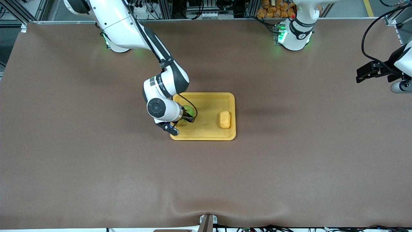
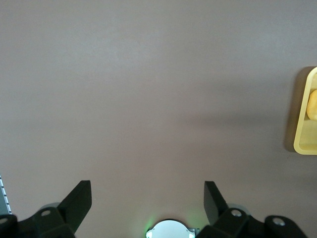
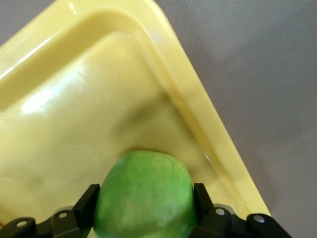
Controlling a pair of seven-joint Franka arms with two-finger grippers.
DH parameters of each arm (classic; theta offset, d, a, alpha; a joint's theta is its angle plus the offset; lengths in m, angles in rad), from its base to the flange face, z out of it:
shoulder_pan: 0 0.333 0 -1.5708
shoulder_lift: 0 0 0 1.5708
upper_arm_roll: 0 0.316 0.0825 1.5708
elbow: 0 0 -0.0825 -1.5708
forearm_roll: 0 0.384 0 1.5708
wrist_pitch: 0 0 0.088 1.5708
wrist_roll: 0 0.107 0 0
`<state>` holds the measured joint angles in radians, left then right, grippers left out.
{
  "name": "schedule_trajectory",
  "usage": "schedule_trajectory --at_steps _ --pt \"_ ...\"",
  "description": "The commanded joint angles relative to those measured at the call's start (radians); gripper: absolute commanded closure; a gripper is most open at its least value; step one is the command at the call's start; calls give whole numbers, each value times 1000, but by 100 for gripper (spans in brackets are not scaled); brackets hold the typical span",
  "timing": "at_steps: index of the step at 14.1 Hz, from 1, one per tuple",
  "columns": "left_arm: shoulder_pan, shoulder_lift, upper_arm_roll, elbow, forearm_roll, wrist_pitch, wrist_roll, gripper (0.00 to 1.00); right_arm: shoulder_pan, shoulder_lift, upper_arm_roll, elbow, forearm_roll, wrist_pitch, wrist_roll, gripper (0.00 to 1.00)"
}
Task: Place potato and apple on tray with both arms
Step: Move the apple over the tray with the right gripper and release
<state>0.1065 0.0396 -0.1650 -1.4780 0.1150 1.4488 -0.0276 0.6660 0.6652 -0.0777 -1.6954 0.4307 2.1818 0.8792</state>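
The yellow tray (image 1: 206, 130) lies mid-table. On its end toward the left arm lies the yellow-orange potato (image 1: 225, 119), free of any gripper. My right gripper (image 1: 188, 115) is over the tray's other end, shut on the green apple (image 1: 189, 110). In the right wrist view the apple (image 3: 143, 173) fills the gap between the fingers (image 3: 84, 206) of that gripper (image 3: 146, 196), low over the tray floor (image 3: 89, 109); I cannot tell if it touches. My left gripper (image 1: 363, 74) waits open and empty at the left arm's end of the table. Its wrist view shows that gripper (image 2: 147, 191) over bare cloth, with the tray corner (image 2: 303, 144) and potato (image 2: 312, 104) at the edge.
Brown cloth (image 1: 96, 154) covers the whole table and puckers at the edge nearest the front camera (image 1: 206, 209). Orange packets (image 1: 273, 9) and cables sit past the table's edge by the arm bases. The left arm's green-lit base (image 2: 171, 229) shows in its wrist view.
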Motion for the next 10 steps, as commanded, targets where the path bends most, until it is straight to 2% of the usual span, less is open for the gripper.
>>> schedule_trajectory --at_steps 1,2,8,10 --pt "13 -30 -5 -22 -24 -5 15 0 -3 10 -7 20 20 -13 14 21" --pt "13 -43 -4 -22 -27 -5 15 0 -5 10 -7 20 19 -17 12 0" --pt "13 -55 -4 -15 -31 -7 24 0 -6 -7 -11 29 8 -59 7 0" --pt "13 -57 -7 -15 -40 -8 23 0 -25 -13 -14 69 6 -129 6 0"
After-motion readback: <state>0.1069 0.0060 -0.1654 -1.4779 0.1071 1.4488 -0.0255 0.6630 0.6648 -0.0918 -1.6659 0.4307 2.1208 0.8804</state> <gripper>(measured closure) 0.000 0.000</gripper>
